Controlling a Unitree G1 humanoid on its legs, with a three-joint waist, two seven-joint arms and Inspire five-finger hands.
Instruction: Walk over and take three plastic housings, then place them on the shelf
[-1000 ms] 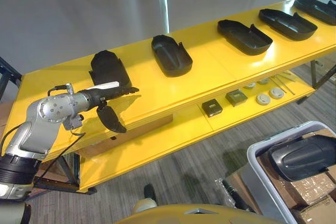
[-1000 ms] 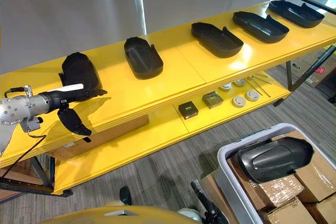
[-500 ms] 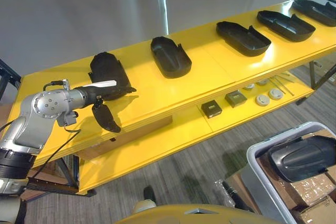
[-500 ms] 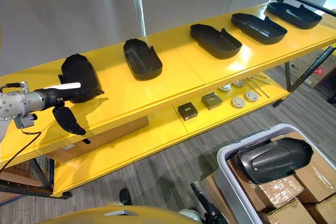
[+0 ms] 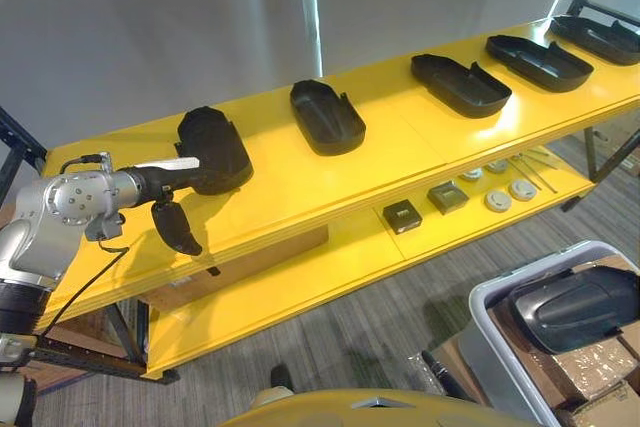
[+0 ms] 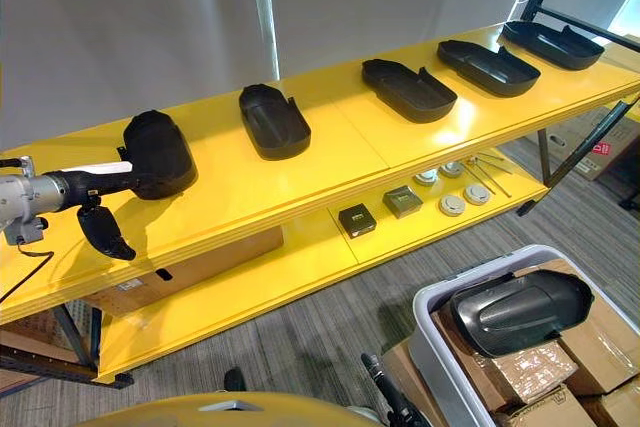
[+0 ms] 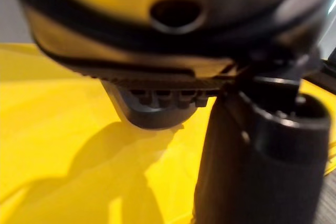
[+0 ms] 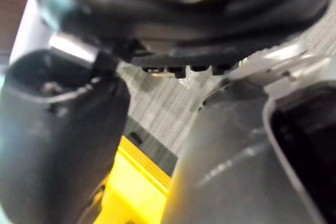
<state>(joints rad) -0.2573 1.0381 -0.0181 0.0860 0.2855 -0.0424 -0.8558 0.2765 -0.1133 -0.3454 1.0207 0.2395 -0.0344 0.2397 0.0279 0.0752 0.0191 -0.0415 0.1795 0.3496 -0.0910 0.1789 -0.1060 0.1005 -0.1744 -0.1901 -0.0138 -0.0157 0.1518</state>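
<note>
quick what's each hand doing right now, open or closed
left hand: open, fingers straight, at the leftmost black plastic housing on the yellow shelf
right hand: open

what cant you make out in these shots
Left hand touching leftmost housing? Eye views: black against black.
Right hand holding anything? Right wrist view: blurred, too close.
Farthest housing: cut by left eye view's edge.
Round parts on lower shelf: too small to name.
</note>
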